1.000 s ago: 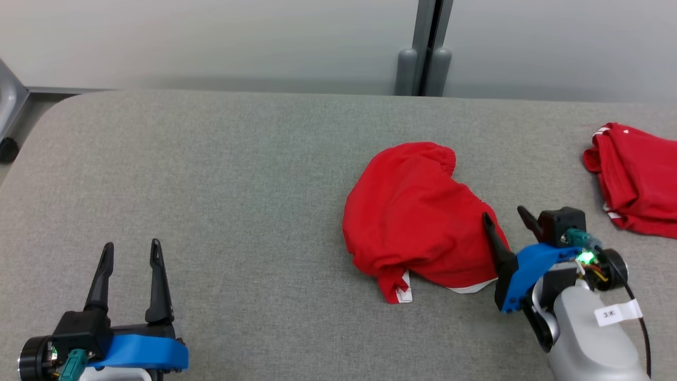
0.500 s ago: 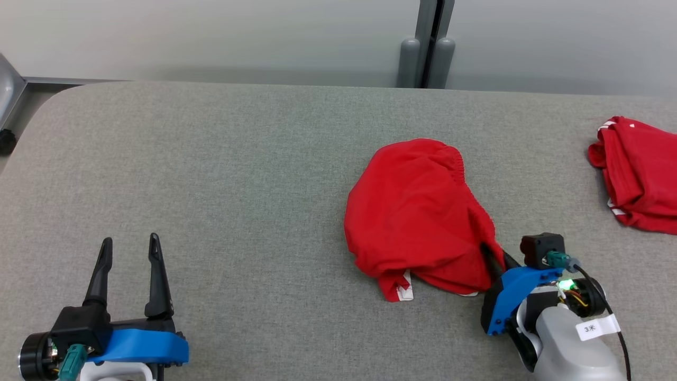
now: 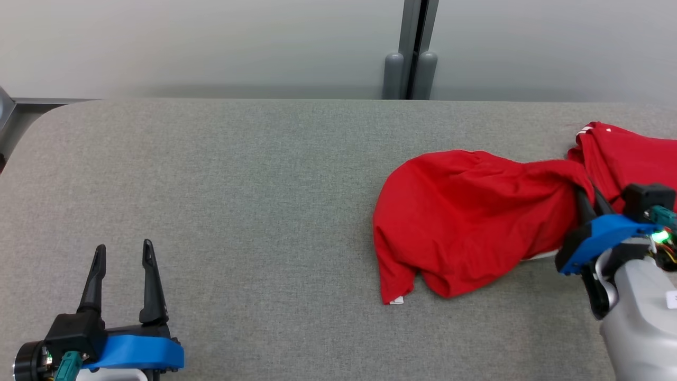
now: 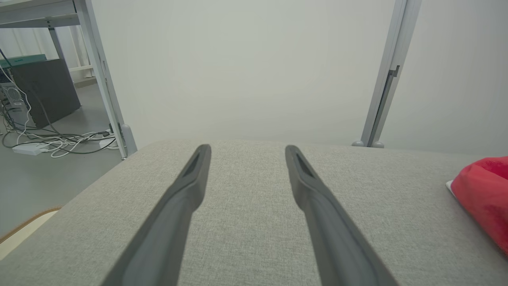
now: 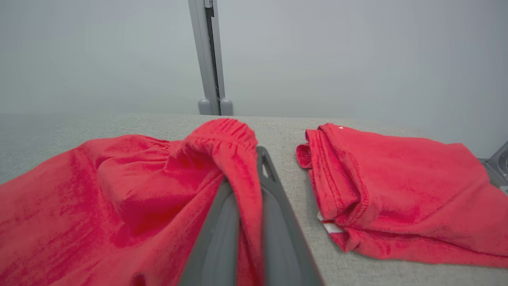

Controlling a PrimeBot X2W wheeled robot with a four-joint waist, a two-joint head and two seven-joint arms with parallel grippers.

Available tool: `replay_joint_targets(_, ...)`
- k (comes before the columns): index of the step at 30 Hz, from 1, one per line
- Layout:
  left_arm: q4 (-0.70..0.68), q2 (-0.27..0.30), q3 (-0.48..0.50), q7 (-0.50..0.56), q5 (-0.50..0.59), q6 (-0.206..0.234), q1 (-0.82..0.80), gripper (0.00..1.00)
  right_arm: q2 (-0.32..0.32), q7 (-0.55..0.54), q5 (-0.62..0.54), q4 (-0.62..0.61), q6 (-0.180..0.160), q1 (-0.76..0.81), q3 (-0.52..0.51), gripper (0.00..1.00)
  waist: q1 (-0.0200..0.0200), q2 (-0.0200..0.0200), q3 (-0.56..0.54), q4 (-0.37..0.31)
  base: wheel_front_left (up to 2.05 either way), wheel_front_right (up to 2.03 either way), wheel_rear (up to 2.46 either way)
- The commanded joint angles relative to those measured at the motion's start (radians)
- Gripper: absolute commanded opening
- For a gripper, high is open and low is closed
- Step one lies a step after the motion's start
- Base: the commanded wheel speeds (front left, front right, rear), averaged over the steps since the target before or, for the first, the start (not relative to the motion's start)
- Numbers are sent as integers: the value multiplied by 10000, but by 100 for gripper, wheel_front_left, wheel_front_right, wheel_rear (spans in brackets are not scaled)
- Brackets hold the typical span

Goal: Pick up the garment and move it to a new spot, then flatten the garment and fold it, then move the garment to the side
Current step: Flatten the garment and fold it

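- Now the right gripper (image 3: 588, 197) has its two fingers closed on the elastic edge of the garment (image 3: 465, 222); in the right wrist view we see the red cloth pinched between them
- The garment lies on the grey table (image 3: 238, 185), on the right half. It reaches from the clamped edge at the right down to a hem corner at the lower left, so its long axis runs about left to right
- From the right gripper, the body of the garment lies to the left, and the second red garment (image 3: 624, 153) lies just beside the clamped edge, on the far right. We judge that the coming move turns on this: the free table is to the left, and a carry further right would put one cloth on the other
- The left gripper (image 3: 123, 246) stands with its fingers apart and nothing between them, well apart from the garment, at the lower left. The right arm is the nearer one
- One second ago the right fingers were apart beside a compact heap; half a second ago they were still apart, pushed in at its near right edge. Since then the heap is drawn out to the right into a long shape. The head camera also shifted, so we judge this by the shape of the cloth, not by its place in the picture
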State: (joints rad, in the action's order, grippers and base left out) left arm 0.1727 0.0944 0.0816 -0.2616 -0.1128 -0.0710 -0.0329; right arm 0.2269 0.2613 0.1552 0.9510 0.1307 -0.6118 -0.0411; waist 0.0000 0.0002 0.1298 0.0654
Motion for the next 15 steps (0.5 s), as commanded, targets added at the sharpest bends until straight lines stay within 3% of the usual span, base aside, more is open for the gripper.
replay_joint_targets(1,-26,-5,39,-44,26,-45,57,100,-114,46,-20,-268,3,-93,66,0,0,-2,-21,-34,0,0,0)
replay_joint_targets(7,36,-78,52,-44,95,-93,57,100,-883,49,164,-1609,3,255,1079,0,0,-2,-136,-24,0,0,0)
replay_joint_targets(15,48,-173,-34,-44,181,-142,-15,100,-1705,-423,1181,-2868,3,681,3951,0,0,-2,-212,290,0,0,0)
